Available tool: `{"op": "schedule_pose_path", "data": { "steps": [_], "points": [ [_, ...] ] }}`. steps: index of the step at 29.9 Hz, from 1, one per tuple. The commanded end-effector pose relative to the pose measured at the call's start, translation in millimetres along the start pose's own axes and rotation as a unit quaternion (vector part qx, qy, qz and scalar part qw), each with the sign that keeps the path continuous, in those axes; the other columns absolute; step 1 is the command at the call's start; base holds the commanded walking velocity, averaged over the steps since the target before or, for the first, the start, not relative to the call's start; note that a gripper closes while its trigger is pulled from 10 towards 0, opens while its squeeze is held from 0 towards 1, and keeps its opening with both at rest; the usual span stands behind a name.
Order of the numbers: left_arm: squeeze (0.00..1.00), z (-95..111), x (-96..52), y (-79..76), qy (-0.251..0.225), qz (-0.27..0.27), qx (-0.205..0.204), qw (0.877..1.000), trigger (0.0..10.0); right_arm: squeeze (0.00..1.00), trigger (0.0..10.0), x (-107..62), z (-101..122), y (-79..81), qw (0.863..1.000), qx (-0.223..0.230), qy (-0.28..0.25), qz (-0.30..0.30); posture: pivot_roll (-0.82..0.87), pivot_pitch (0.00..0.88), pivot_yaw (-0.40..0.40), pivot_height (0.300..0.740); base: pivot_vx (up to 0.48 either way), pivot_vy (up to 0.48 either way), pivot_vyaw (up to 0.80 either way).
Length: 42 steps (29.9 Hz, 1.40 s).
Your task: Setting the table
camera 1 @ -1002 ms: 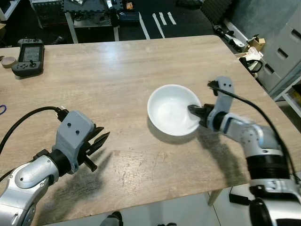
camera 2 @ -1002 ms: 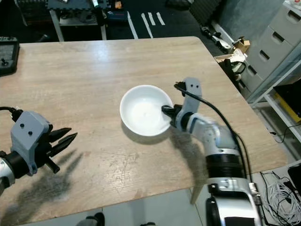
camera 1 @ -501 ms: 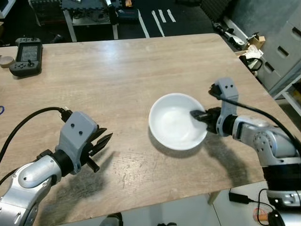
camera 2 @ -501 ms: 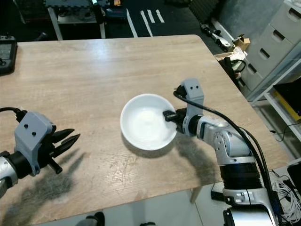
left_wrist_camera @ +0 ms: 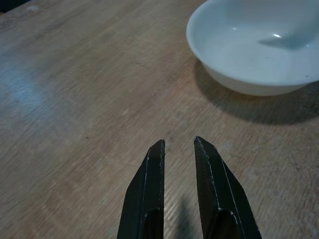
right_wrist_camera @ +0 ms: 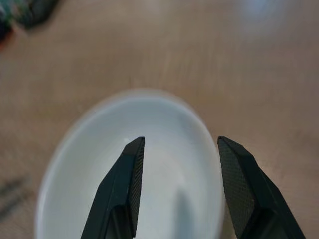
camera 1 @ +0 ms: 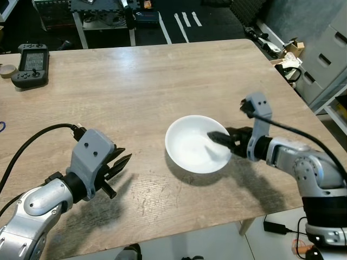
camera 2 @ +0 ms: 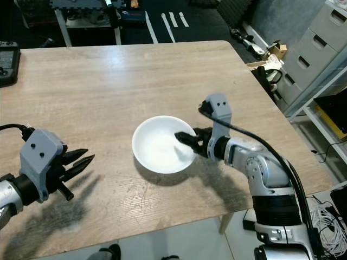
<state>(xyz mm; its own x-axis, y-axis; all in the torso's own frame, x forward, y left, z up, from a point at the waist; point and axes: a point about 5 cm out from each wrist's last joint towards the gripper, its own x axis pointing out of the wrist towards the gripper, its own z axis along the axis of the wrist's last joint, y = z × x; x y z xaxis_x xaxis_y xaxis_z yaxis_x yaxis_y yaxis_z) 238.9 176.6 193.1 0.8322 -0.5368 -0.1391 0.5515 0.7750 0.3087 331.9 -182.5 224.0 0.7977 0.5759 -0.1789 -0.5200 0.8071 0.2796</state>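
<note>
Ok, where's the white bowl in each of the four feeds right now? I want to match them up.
Left eye view: white bowl, right of centre on the wooden table.
Right eye view: just left of centre, at the right gripper.
Left wrist view: upper right corner, beyond the left gripper.
Right wrist view: centre, under the open fingers.
Shared landmark: the right gripper over the bowl's rim.

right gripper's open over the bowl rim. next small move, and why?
Probably draw the right gripper back off the white bowl. Its fingers are spread with one tip over the bowl's inside, gripping nothing, and the bowl sits flat on the table. The left gripper hangs apart, slightly open.
</note>
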Motion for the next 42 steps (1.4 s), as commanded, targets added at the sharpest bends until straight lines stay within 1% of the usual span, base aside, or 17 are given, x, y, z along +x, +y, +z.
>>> {"op": "schedule_pose_path", "data": {
  "steps": [1,4,9,11,12,13,14,15,17,18,20,21,23,25,30,37,42],
  "points": [
    [0.00,-5,-0.5,-1.9,0.009,-0.006,-0.002,1.000,10.0,0.00,10.0,-7.2,6,-3.5,0.999,0.027,-0.027,0.005,0.10,0.089,0.045,0.740,0.000,0.000,0.00],
    [0.00,-5,-0.6,-2.0,0.009,-0.007,-0.002,1.000,10.0,0.00,10.0,-11.7,8,-5.1,0.999,0.029,-0.041,0.001,0.09,0.088,0.050,0.740,0.000,0.000,0.00],
    [0.00,-4,0.7,-1.8,0.007,-0.012,0.000,1.000,10.0,0.00,10.0,-23.6,11,-8.4,0.996,0.003,-0.076,-0.035,0.09,0.085,0.059,0.740,0.000,0.000,0.00],
    [0.00,-3,2.0,-0.5,0.005,-0.009,0.002,1.000,10.0,0.00,10.0,-27.3,16,-11.7,0.989,-0.032,-0.115,-0.083,0.09,0.086,0.065,0.740,0.000,0.000,0.00],
    [0.00,-3,3.6,0.4,0.003,-0.003,0.003,1.000,10.0,0.00,10.0,-29.8,21,-13.6,0.979,-0.065,-0.149,-0.122,0.09,0.086,0.065,0.740,0.000,0.000,0.00],
    [0.00,-3,3.6,0.4,0.003,-0.003,0.003,1.000,10.0,0.00,10.0,-29.8,21,-13.6,0.979,-0.065,-0.149,-0.122,0.09,0.086,0.065,0.740,0.000,0.000,0.00],
    [0.00,-2,4.7,1.1,0.003,0.001,0.003,1.000,10.0,0.00,10.0,-32.1,24,-14.2,0.970,-0.087,-0.173,-0.147,0.09,0.086,0.066,0.740,0.000,0.000,0.00],
    [0.00,-2,7.1,1.8,-0.001,0.011,0.004,1.000,10.0,0.00,10.0,-34.2,25,-14.3,0.959,-0.088,-0.204,-0.174,0.09,0.086,0.068,0.740,0.000,0.000,0.00],
    [0.00,4,14.6,2.4,-0.021,0.036,-0.001,0.999,10.0,0.00,10.0,-39.9,24,-7.1,0.923,-0.123,-0.264,-0.249,0.08,0.088,0.076,0.740,0.000,0.000,0.00],
    [0.00,4,14.6,2.4,-0.021,0.036,-0.001,0.999,10.0,0.00,10.0,-39.9,24,-7.1,0.923,-0.123,-0.264,-0.249,0.08,0.088,0.076,0.740,0.000,0.000,0.00],
    [0.00,10,19.1,1.6,-0.035,0.048,-0.008,0.998,10.0,0.00,10.0,-43.5,23,3.9,0.896,-0.163,-0.298,-0.286,0.09,0.088,0.079,0.740,0.000,0.000,0.00],
    [0.00,10,19.1,1.6,-0.035,0.048,-0.008,0.998,10.0,0.00,10.0,-43.5,23,3.9,0.896,-0.163,-0.298,-0.286,0.09,0.088,0.079,0.740,0.000,0.000,0.00],
    [0.00,15,21.7,-4.2,-0.050,0.045,-0.018,0.998,10.0,0.00,10.0,-41.2,14,15.1,0.884,-0.139,-0.317,-0.316,0.08,0.084,0.092,0.740,0.000,0.000,0.00],
    [0.00,18,24.0,-9.9,-0.061,0.051,-0.029,0.996,10.0,0.00,10.0,-32.4,1,25.0,0.884,-0.135,-0.305,-0.328,0.07,0.083,0.097,0.740,0.000,0.000,0.00],
    [0.00,18,29.0,-9.9,-0.073,0.088,-0.043,0.993,10.0,0.00,10.0,-27.8,-13,27.6,0.882,-0.136,-0.303,-0.334,0.06,0.079,0.096,0.740,0.000,0.000,0.00],
    [0.00,20,35.3,-12.5,-0.083,0.118,-0.044,0.989,10.0,0.00,10.0,-32.1,-19,12.5,0.873,-0.153,-0.286,-0.365,0.06,0.076,0.086,0.740,0.000,0.000,0.00],
    [0.00,20,37.1,-13.6,-0.083,0.124,-0.046,0.988,10.0,0.00,10.0,-31.1,-20,11.3,0.871,-0.149,-0.285,-0.371,0.06,0.074,0.085,0.740,0.000,0.000,0.00]
  ]
}}
